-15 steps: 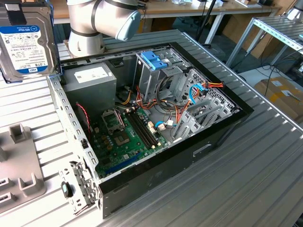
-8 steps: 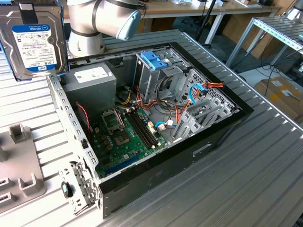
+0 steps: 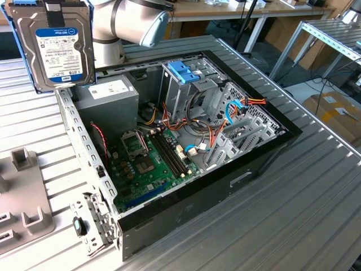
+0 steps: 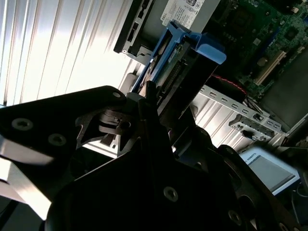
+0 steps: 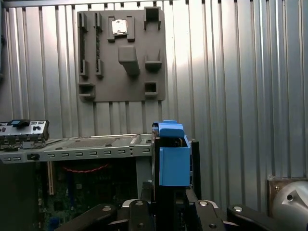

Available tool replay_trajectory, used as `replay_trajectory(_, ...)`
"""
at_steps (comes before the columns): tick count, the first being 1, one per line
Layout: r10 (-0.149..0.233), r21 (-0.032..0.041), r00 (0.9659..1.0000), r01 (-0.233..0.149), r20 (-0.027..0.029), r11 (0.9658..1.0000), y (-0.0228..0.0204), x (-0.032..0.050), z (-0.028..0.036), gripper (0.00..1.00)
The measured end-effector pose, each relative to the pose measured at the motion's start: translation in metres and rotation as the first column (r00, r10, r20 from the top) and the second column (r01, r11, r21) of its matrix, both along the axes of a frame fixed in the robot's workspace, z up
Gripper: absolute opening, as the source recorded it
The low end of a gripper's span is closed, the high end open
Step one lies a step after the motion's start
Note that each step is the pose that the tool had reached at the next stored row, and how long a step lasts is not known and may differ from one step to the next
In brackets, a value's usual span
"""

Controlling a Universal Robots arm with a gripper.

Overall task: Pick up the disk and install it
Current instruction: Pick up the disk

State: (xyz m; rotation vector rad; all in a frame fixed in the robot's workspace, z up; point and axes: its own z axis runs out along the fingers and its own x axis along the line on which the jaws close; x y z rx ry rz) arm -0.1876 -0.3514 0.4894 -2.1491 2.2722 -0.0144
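The pincer (image 5: 172, 195) clamps the disk (image 3: 53, 45) (label facing out) between its jaws.

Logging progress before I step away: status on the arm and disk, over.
Gripper shut on the disk. Disk held in the air near the open computer case, not yet installed. Loose cables beside the drive cage.
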Motion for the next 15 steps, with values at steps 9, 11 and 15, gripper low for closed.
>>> replay_trajectory(9, 0.000, 0.0000, 1.0000, 0.000, 0.0000, 1.0000, 0.0006, 0.0229, 0.0000, 0.35)
replay_trajectory(11, 0.000, 0.0000, 1.0000, 0.000, 0.0000, 1.0000, 0.0008, 0.0263, 0.0000, 0.35)
replay_trajectory(15, 0.000, 0.0001, 1.0000, 0.000, 0.0001, 1.0000, 0.0009, 0.0270, 0.0000, 0.35)
